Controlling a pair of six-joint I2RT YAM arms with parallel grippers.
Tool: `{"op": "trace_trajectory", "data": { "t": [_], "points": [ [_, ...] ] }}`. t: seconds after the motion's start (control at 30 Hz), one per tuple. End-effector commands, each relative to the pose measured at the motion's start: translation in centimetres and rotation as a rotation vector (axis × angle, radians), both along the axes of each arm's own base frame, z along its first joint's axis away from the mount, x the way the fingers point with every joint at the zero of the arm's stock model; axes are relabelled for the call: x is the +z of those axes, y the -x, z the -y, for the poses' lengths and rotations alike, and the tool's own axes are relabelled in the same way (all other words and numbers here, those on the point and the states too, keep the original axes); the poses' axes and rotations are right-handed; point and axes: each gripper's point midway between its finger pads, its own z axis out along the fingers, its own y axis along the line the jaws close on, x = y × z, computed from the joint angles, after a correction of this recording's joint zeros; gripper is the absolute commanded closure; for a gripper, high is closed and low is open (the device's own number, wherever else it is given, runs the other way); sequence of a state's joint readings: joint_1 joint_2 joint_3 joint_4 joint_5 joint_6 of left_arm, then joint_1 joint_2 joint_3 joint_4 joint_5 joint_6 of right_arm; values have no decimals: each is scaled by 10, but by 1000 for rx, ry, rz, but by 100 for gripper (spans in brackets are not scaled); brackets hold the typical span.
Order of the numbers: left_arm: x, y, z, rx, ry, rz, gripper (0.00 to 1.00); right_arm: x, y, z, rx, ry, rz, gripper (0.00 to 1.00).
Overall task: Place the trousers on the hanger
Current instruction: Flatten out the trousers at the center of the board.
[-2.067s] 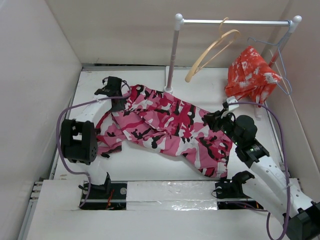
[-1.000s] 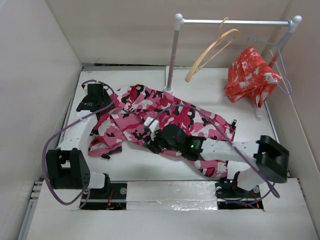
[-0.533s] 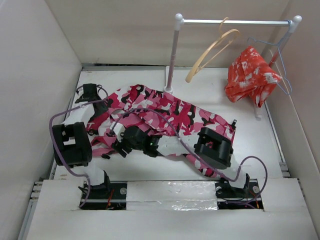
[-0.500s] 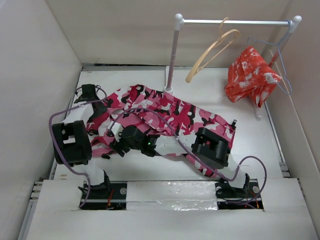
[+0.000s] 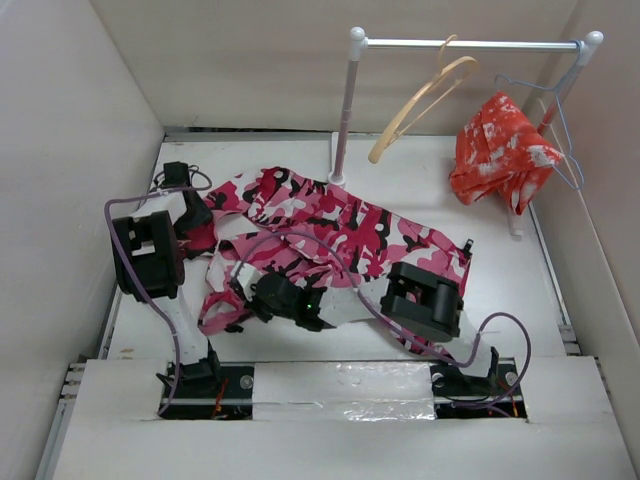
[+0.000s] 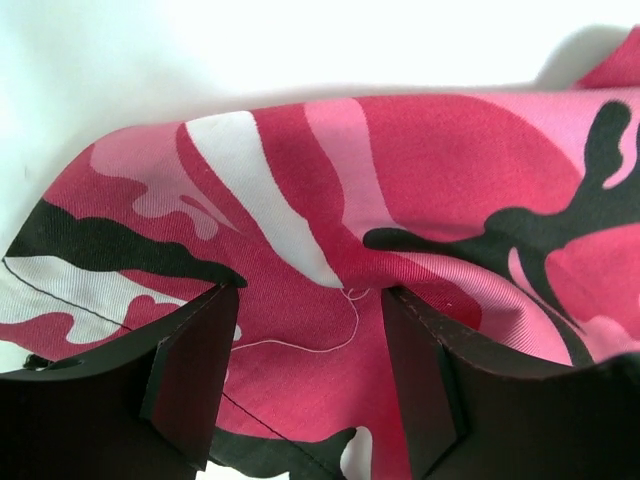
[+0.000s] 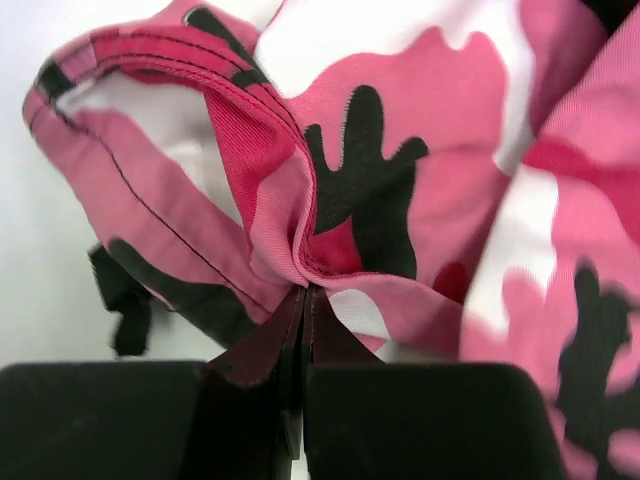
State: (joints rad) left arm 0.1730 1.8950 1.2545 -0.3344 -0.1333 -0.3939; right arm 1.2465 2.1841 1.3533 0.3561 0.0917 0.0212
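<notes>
Arms: we see 2, both rooted at the near edge of the table (image 5: 500, 250).
Right reach: the right arm (image 5: 425, 300) folds low at its black elbow block. Its forearm runs leftward along the near side of the cloth and ends at the right gripper (image 7: 303, 300).
Right jaws: pressed together, pinching a bunched fold at a hemmed edge of the trousers (image 5: 340, 225). In the wrist view the cloth gathers to a point exactly where the jaws meet.
Left reach: the left arm (image 5: 145, 255) rises from its base to a black joint block. From there it stretches away from us to the left gripper (image 5: 185, 195), at the far-left end of the garment.
Left jaws: spread wide, with 1 of the fingers (image 6: 190, 380) on each side of a smooth stretch of camouflage cloth. We cannot tell whether the tips touch it.
Trousers: crumpled on the table, running diagonally from far left toward near right, with both grippers toward the left end.
Rail: a metal rail (image 5: 470, 44) spans the far side, above the table.
Hanger: the hanger (image 5: 425, 95), pale curved wood, hangs tilted from the rail by its hook, well apart from the trousers.
Far right: a red-orange garment (image 5: 500, 150) hangs beside a thin wire hanger (image 5: 566, 130) at the rail's right end.
</notes>
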Motion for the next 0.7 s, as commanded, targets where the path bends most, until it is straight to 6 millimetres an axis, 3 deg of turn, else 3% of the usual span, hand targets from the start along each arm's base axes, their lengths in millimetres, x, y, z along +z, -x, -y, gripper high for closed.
{"op": "trace_trajectory", "data": {
  "t": [0.0, 0.13, 0.2, 0.27, 0.3, 0.33, 0.37, 0.4, 0.43, 0.47, 0.5, 0.53, 0.57, 0.6, 0.63, 0.67],
  "points": [
    [-5, -17, 0, 6, 19, 11, 44, 53, 45, -3, 43, -186, -22, 100],
    [5, -41, -4, 8, 15, 64, 45, 45, 100, 7, 135, -154, -67, 100],
    [11, -53, -5, 0, 15, 90, 45, 38, 104, 14, 116, -129, -77, 99],
    [23, -63, -2, -22, -3, 118, 44, 46, 110, 17, 123, -137, -77, 75],
    [34, -66, 1, -31, -17, 142, 44, 51, 104, 20, 110, -136, -72, 64],
    [43, -67, -3, -21, -40, 159, 44, 69, 105, 24, 120, -163, -61, 49],
    [48, -66, 0, -28, -49, 173, 44, 80, 93, 29, 105, -181, -50, 43],
    [70, -66, -1, -17, -58, 224, 45, 90, 91, 33, 121, -194, -44, 38],
    [80, -64, -3, 0, -71, 247, 49, 94, 89, 40, 122, -196, -42, 31],
    [79, -54, -3, 12, -74, 248, 52, 123, 86, 46, 124, -248, -24, 28],
    [105, -50, 2, 10, -82, 312, 55, 128, 84, 54, 129, -238, -18, 26],
    [114, -48, 3, 16, -85, 351, 61, 137, 79, 61, 119, -244, -12, 25],
    [108, -35, 5, 17, -77, 342, 67, 153, 81, 71, 120, -265, -2, 25],
    [132, -31, 7, 16, -78, 415, 74, 154, 77, 81, 106, -244, 2, 26],
    [132, -24, 17, -12, -62, 417, 87, 158, 74, 89, 93, -240, 6, 28],
    [121, -11, 25, -28, -54, 387, 91, 164, 74, 95, 89, -243, 10, 35]
  ]
}}
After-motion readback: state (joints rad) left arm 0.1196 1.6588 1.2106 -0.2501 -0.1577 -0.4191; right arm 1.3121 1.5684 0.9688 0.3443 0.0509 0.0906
